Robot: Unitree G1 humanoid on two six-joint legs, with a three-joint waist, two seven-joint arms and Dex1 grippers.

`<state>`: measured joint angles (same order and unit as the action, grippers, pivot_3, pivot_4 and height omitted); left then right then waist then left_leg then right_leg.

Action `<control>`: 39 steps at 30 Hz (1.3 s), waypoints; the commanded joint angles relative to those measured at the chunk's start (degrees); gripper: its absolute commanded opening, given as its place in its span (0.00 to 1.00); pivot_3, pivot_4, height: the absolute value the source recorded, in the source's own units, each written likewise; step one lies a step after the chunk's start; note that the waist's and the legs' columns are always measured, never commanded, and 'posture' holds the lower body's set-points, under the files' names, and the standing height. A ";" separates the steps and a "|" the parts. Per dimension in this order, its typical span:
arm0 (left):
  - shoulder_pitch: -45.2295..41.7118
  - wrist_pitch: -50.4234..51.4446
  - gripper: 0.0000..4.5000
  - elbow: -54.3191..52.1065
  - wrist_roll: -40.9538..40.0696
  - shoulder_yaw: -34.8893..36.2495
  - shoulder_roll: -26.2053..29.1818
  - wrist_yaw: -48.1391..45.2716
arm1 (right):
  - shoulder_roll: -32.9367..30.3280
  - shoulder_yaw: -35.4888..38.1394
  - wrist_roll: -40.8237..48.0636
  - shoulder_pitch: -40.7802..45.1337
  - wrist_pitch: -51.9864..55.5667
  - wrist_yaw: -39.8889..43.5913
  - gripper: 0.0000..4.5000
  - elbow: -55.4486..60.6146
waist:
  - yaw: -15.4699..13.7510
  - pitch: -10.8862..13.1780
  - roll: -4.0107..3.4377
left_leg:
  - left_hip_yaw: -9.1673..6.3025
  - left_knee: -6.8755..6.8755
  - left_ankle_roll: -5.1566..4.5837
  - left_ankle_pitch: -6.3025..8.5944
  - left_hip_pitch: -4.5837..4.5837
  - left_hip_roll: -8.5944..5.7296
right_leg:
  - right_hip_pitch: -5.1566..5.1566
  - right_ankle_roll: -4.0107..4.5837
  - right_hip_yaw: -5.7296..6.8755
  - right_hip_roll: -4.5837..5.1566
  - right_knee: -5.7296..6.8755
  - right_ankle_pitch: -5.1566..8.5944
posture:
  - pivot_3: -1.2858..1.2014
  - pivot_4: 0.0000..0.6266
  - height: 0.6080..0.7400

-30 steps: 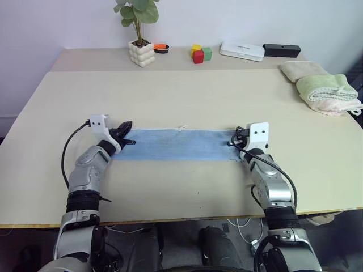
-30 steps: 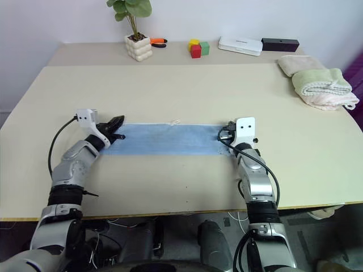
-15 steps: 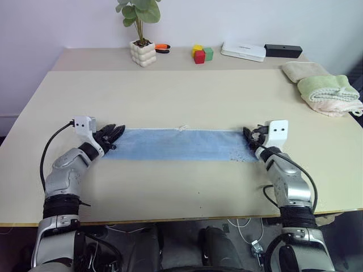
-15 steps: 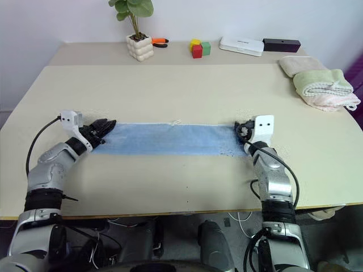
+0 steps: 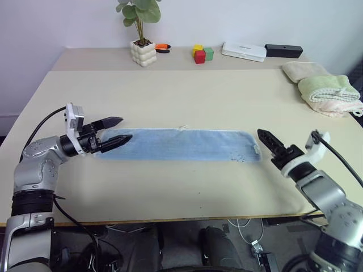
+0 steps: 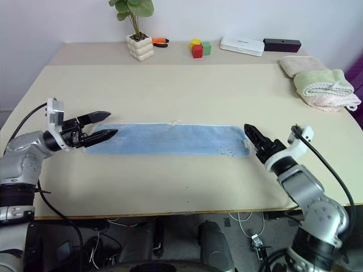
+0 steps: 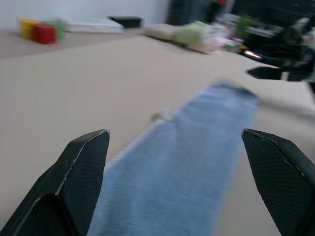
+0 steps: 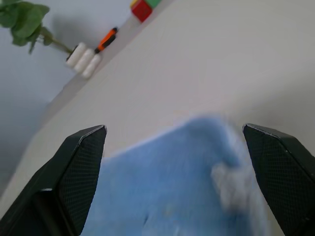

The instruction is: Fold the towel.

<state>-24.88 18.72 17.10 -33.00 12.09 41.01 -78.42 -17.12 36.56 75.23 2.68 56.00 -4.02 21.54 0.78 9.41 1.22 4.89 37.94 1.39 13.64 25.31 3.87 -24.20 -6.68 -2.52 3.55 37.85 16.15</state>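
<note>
Blue towel [image 5: 178, 145] lies flat as a long narrow strip on the surface [image 5: 187, 90], well in front of the plant pot [image 5: 141, 54], with the left tool [image 5: 115, 130] and right tool [image 5: 266, 139] open at its two ends, probably for a crosswise fold.

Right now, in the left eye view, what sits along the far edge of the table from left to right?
Potted plant → orange-handled tool → coloured blocks → white box → black box.
</note>
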 commanded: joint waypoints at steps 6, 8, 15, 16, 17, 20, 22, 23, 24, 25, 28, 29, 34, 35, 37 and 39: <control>-1.38 -2.65 0.98 -1.62 1.03 -2.42 2.02 -6.08 | -2.58 -3.05 13.84 -6.73 -2.60 -7.87 1.00 3.73 | 0.09 0.00 0.00 | -0.03 -0.02 -0.02 0.01 0.00 0.01 | 0.00 0.00 -0.01 -0.01 -0.02 0.00 | 0.52 0.24 0.96; -1.50 -3.80 0.98 -1.27 1.71 -2.69 2.07 -6.64 | -2.90 -3.74 14.59 -7.64 -3.95 -9.04 1.00 3.36 | 0.03 0.00 0.00 | -0.03 -0.02 -0.03 0.01 0.01 0.01 | -0.01 0.00 -0.01 -0.01 -0.03 0.00 | 0.52 0.24 0.96; -2.33 -6.98 0.98 1.03 3.37 -2.10 2.08 -6.89 | -2.77 -7.78 15.76 -10.11 -6.75 -11.04 1.00 2.03 | 0.02 0.00 0.01 | -0.07 -0.02 -0.03 0.02 0.03 0.00 | 0.00 0.00 0.00 -0.02 -0.08 0.00 | 0.52 0.24 0.96; -2.20 -7.10 0.98 1.08 3.37 -1.90 2.05 -6.74 | -3.04 -8.23 15.43 -10.28 -6.95 -11.02 1.00 1.91 | 0.02 0.00 0.00 | -0.07 -0.02 -0.03 0.02 0.03 0.00 | 0.00 0.00 0.00 -0.02 -0.08 0.00 | 0.52 0.24 0.96; -2.03 -7.15 0.98 1.03 3.36 -1.70 2.03 -6.61 | -3.17 -8.50 15.25 -10.36 -7.27 -11.10 1.00 1.62 | 0.03 0.00 0.01 | -0.08 -0.02 -0.03 0.02 0.03 0.00 | 0.00 0.00 0.00 -0.02 -0.08 0.00 | 0.52 0.24 0.96; -1.11 -7.27 0.98 0.51 3.20 -1.28 1.90 -6.18 | -3.21 -9.33 14.94 -8.94 -8.59 -10.57 1.00 0.34 | 0.03 0.00 0.00 | -0.08 -0.02 -0.04 0.02 0.03 0.00 | 0.00 0.00 0.00 -0.02 -0.08 0.00 | 0.52 0.24 0.96; -0.62 -7.23 0.98 -0.10 3.08 -1.19 1.78 -5.91 | -2.92 -10.14 14.94 -8.04 -9.13 -10.88 1.00 -0.55 | 0.04 0.00 0.01 | -0.08 -0.02 -0.04 0.02 0.03 0.00 | 0.00 0.00 0.00 -0.02 -0.08 0.00 | 0.52 0.24 0.96; -0.40 -7.20 0.98 -0.42 2.99 -1.14 1.70 -5.72 | -2.69 -11.11 13.64 -7.35 -9.22 -10.76 1.00 -1.47 | 0.05 0.00 0.01 | -0.08 -0.01 -0.04 0.02 0.03 0.00 | 0.00 0.00 0.00 -0.02 -0.08 0.00 | 0.52 0.24 0.96; -0.15 -7.35 0.98 -0.85 3.06 -1.15 1.67 -5.49 | -2.49 -12.12 11.88 -6.39 -9.41 -10.39 1.00 -3.01 | 0.05 0.00 0.01 | -0.08 -0.02 -0.04 0.02 0.03 0.00 | 0.00 0.00 0.00 -0.02 -0.08 0.00 | 0.52 0.24 0.96; 0.06 -7.45 0.98 -1.20 3.09 -1.17 1.65 -5.29 | -2.50 -13.02 10.18 -5.46 -9.66 -9.81 1.00 -4.37 | 0.08 -0.01 0.02 | -0.09 -0.02 -0.04 0.02 0.03 0.01 | 0.00 0.00 0.01 -0.03 -0.08 0.00 | 0.52 0.24 0.96; 0.40 -7.60 0.98 -2.24 3.24 -1.30 1.76 -4.77 | -1.61 -13.51 8.10 -2.58 -11.17 -10.09 1.00 -8.12 | 0.12 -0.08 0.13 | -0.09 0.00 -0.04 0.02 0.02 0.01 | 0.03 0.00 0.00 -0.03 -0.08 0.00 | 0.52 0.24 0.96; 0.54 -7.52 0.98 -2.72 3.16 -1.28 1.87 -4.70 | -1.40 -13.72 7.59 -1.90 -11.42 -9.94 1.00 -8.92 | 0.14 -0.09 0.15 | -0.09 0.01 -0.04 0.02 0.01 0.01 | 0.04 0.01 0.00 -0.03 -0.08 -0.01 | 0.52 0.24 0.96; 1.17 -7.32 0.98 -4.08 3.00 -0.69 2.25 -3.99 | 0.12 -14.93 5.85 -0.39 -12.17 -9.00 1.00 -10.19 | 0.14 -0.15 0.24 | -0.08 0.01 -0.04 0.02 0.01 0.01 | 0.05 0.00 0.00 -0.03 -0.08 -0.01 | 0.52 0.24 0.96; 1.39 -7.60 0.98 -4.12 3.12 -0.59 2.25 -3.83 | 0.73 -14.58 5.66 -0.11 -12.70 -9.43 1.00 -10.91 | 0.14 -0.19 0.31 | -0.09 0.01 -0.04 0.02 0.00 0.01 | 0.05 0.00 0.00 -0.03 -0.08 -0.01 | 0.52 0.24 0.96; 1.80 -7.74 1.00 -4.37 3.04 -0.49 2.24 -3.56 | 0.93 -14.79 5.31 0.36 -12.52 -8.17 0.82 -11.23 | 0.24 -0.21 0.34 | -0.09 0.00 -0.04 0.02 0.00 0.02 | 0.05 0.00 0.01 -0.04 -0.08 -0.01 | 0.52 0.24 0.96; 2.02 -7.83 1.00 -4.48 2.99 -0.49 2.18 -3.23 | 1.29 -14.62 4.79 1.48 -13.07 -8.41 0.61 -11.63 | 0.24 -0.21 0.33 | -0.08 0.00 -0.05 0.03 0.00 0.02 | 0.05 0.01 0.00 -0.03 -0.08 -0.01 | 0.52 0.24 0.96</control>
<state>-22.61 11.87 14.50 -29.37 10.09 42.35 -81.96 -16.46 22.39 80.40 3.24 42.93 -12.55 10.36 1.02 9.20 1.56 4.82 37.94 1.34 13.67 25.31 3.90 -24.16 -6.67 -2.51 3.52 37.78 16.14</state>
